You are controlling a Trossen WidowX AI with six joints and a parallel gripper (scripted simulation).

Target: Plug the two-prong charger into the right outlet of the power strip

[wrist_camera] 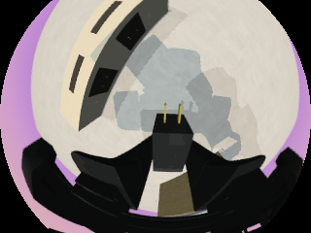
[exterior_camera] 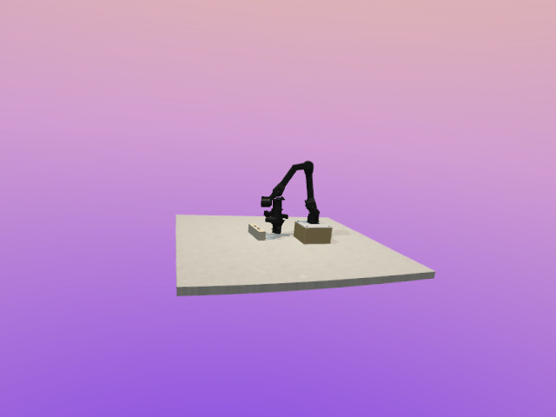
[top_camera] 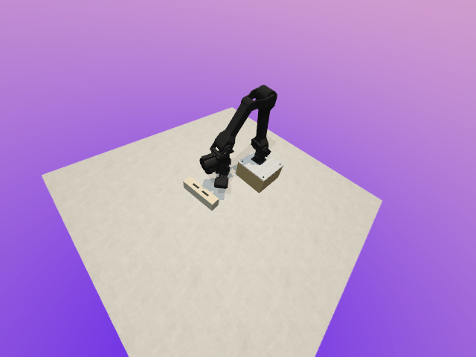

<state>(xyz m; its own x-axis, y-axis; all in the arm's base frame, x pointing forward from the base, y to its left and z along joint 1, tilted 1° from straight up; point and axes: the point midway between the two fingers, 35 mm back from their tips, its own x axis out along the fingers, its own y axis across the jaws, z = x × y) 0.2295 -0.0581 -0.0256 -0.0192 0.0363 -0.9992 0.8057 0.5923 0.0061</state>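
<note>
A black charger [wrist_camera: 172, 151] with two brass prongs [wrist_camera: 172, 114] is between the fingers of my gripper [wrist_camera: 172, 146] [top_camera: 221, 183] [exterior_camera: 276, 230], which is shut on it. The prongs point toward the top of the wrist view. Whether the charger touches the table is hidden. The power strip [top_camera: 199, 193] [exterior_camera: 254, 231] [wrist_camera: 87, 49] stands beside the gripper, apart from it, at the upper left in the wrist view. Its cream top has two dark slots, and its grey side toward the charger has two black outlets [wrist_camera: 130, 32] [wrist_camera: 103, 82].
The arm's base stands on a brown box [top_camera: 248, 178] [exterior_camera: 316, 235] [wrist_camera: 175, 196] with a pale top, on the far side of the gripper from the strip. Both rest on the pale square table [top_camera: 230, 268] [exterior_camera: 224, 264]. Shadows of the arm fall around the charger.
</note>
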